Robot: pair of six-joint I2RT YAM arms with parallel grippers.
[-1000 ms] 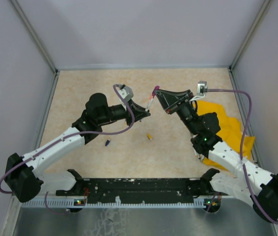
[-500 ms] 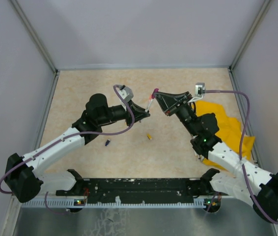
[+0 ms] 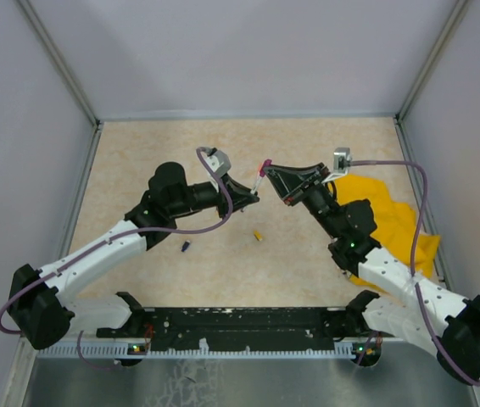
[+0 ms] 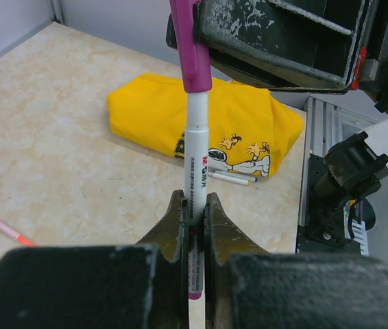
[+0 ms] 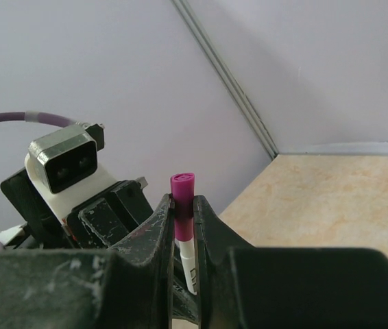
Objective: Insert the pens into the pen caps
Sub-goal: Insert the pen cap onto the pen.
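My left gripper (image 3: 251,197) is shut on a white pen (image 4: 196,171), seen between its jaws in the left wrist view (image 4: 194,209). My right gripper (image 3: 267,166) is shut on a purple cap (image 5: 182,202), gripped in the right wrist view (image 5: 183,205). The cap (image 4: 190,48) sits over the pen's tip, so the two grippers meet above the table's middle. The pen (image 3: 259,181) runs between them. A yellow cap (image 3: 258,235) and a dark blue cap (image 3: 186,247) lie on the table. An orange-pink pen (image 4: 2,227) lies near the table's middle. Another white pen (image 4: 232,178) lies by the cloth.
A yellow cloth (image 3: 393,229) with a cartoon print lies at the right, under the right arm. It also shows in the left wrist view (image 4: 146,113). Grey walls enclose the tan table (image 3: 164,144). A black rail (image 3: 240,326) runs along the near edge.
My right gripper has dipped slightly toward the left gripper with the purple cap. The left arm has barely moved.
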